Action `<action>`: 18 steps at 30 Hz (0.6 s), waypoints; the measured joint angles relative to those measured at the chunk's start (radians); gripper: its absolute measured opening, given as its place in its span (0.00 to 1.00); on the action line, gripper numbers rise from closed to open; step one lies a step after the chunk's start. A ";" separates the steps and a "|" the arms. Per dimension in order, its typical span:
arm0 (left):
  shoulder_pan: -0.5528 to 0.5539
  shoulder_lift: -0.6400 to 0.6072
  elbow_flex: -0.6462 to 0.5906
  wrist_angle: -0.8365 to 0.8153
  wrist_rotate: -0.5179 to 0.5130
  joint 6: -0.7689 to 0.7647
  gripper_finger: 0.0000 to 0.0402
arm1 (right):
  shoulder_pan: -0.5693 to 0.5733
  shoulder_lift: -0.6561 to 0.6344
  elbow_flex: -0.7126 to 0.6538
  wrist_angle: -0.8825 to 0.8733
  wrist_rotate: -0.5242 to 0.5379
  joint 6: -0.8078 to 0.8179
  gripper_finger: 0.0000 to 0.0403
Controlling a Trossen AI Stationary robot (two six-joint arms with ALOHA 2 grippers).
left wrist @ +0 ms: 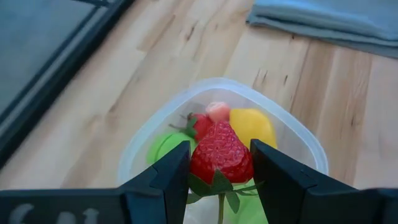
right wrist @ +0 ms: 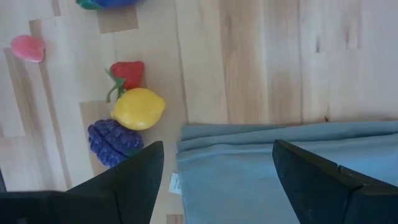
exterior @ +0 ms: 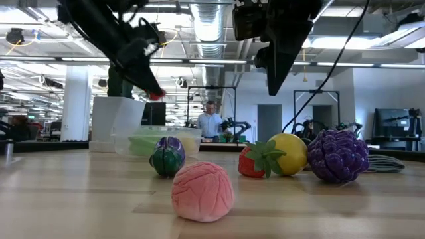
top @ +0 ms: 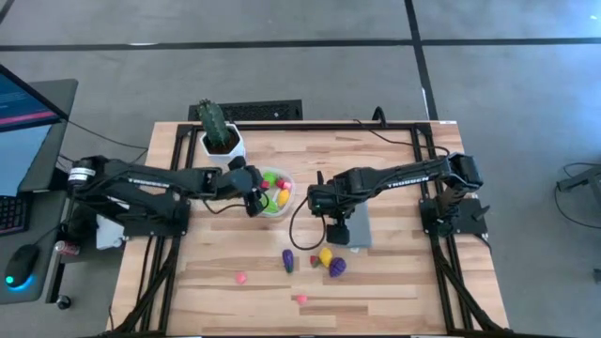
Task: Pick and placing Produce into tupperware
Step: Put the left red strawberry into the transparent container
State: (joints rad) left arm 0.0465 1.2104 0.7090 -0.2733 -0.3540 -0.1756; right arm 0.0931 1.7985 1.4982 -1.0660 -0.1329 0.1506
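Observation:
My left gripper is shut on a red toy strawberry above the clear round tupperware, which holds a yellow piece, a green piece, a red piece and a small pink piece. The tupperware also shows in the high view. My right gripper is open and empty above the grey cloth. On the table lie a lemon, a purple grape bunch, a small strawberry, a purple-green piece and two pink pieces. My left gripper pinches the strawberry by its two sides between the two fingers, near its leafy stem end. The fingers slant down from the table's left. The strawberry is lifted clear, its tip pointing at the tupperware below.
A green cactus in a white pot stands just behind the tupperware at the table's far side. A black frame runs along the table's edges. Bare wood lies at the near left and the far right of the table.

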 joint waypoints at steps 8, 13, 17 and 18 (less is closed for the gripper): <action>0.086 0.136 0.000 0.077 0.147 0.043 0.37 | 0.027 0.000 0.000 0.001 0.003 0.028 0.80; 0.115 0.208 0.000 0.116 0.217 0.054 0.37 | 0.043 0.000 0.000 0.002 0.003 0.036 0.80; 0.121 0.233 0.000 0.148 0.238 0.053 0.37 | 0.051 0.000 0.000 0.002 0.003 0.050 0.80; 0.121 0.233 0.000 0.150 0.237 0.053 0.37 | 0.051 0.000 0.000 0.001 0.003 0.052 0.80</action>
State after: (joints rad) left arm 0.1673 1.4429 0.7086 -0.1230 -0.1165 -0.1223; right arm 0.1444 1.7985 1.4982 -1.0648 -0.1296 0.2025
